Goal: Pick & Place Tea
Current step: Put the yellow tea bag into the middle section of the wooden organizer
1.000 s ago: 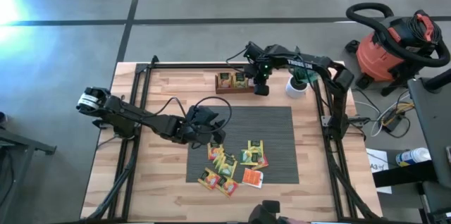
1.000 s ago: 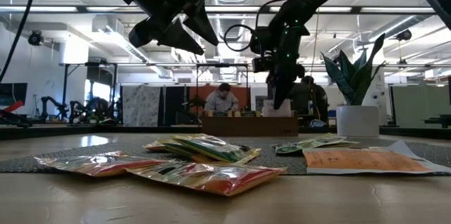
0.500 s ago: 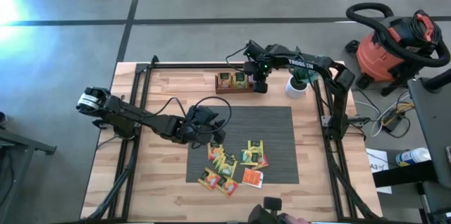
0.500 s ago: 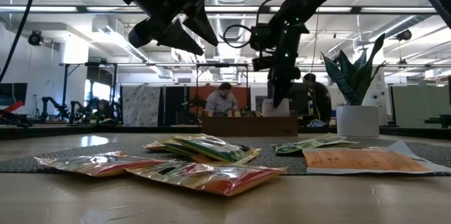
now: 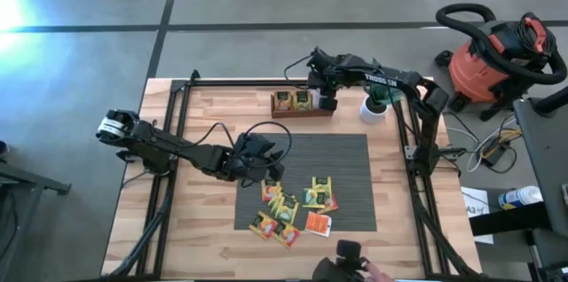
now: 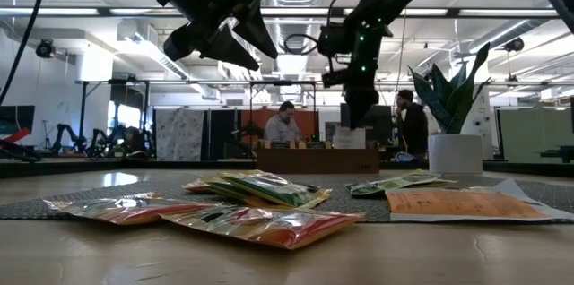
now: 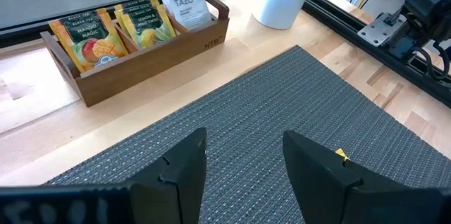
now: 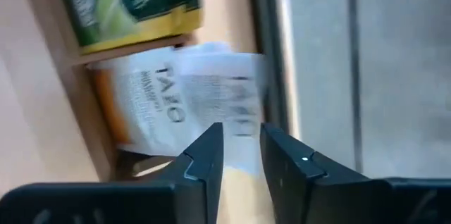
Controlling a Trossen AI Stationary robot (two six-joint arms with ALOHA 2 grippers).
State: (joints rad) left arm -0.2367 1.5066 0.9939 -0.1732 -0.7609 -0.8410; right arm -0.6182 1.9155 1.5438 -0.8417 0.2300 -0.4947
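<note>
Several tea sachets (image 5: 297, 207), orange-red, yellow and green, lie flat in a loose pile on the grey ribbed mat (image 5: 346, 153). A long wooden tray (image 5: 302, 103) at the table's far side holds upright yellow-green sachets (image 7: 116, 30) and white sachets (image 7: 184, 2) at its right end. My right gripper (image 5: 327, 100) hangs over that right end, pointing steeply down. Its fingers (image 8: 242, 136) are open just above a white sachet (image 8: 165, 111). My left gripper (image 7: 243, 153) hovers open over the mat's left part, clear of the pile.
A white pot with a green plant (image 5: 373, 109) stands just right of the tray, close to my right arm. Black frame rails (image 5: 408, 158) run along the table's left and right sides. A person's hand with a dark object (image 5: 351, 260) shows at the near edge.
My right gripper has risen a little and tipped to point more steeply down, shifting slightly toward the far edge. It has let go of the white sachet, which stays standing in the tray's right end.
</note>
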